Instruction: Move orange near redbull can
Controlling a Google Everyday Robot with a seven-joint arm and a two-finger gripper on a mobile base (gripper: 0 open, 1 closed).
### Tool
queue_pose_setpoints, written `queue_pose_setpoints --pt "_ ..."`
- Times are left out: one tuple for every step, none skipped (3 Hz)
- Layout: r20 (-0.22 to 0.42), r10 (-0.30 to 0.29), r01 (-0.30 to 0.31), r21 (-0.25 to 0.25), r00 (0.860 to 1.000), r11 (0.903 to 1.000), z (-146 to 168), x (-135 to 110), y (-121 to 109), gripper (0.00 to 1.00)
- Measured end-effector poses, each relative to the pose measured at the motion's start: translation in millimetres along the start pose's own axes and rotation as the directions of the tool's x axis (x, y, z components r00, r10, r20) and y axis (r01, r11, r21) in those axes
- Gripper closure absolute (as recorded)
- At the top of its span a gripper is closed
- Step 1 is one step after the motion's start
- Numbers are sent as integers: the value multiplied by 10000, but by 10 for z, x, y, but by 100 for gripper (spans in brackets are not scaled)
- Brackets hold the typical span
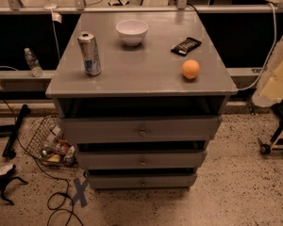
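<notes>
Camera view: can (pixel 89 53) upright; unclear whether jaws are in frame

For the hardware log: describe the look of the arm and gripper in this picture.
The gripper can't be made out for certain around the grey wooden drawer cabinet. Only a bulky, smooth cream-and-white shape shows at the right edge, possibly part of the arm or gripper; that cannot be told. No markings show on it.
</notes>
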State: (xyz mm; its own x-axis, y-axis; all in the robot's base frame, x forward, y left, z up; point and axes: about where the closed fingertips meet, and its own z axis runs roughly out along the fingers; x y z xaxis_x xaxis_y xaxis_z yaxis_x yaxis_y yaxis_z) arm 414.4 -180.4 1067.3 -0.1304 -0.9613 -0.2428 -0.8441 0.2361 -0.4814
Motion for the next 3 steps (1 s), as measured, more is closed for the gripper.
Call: queue_pose_setpoints --pt "0 0 0 0 10000 10000 0 0 0 0" --pt "490 527 -513 -291 9974 9983 239 -17 -117 0" --pt "961 1692 -1593 -1028 9809 9819 817 -36 -352 0"
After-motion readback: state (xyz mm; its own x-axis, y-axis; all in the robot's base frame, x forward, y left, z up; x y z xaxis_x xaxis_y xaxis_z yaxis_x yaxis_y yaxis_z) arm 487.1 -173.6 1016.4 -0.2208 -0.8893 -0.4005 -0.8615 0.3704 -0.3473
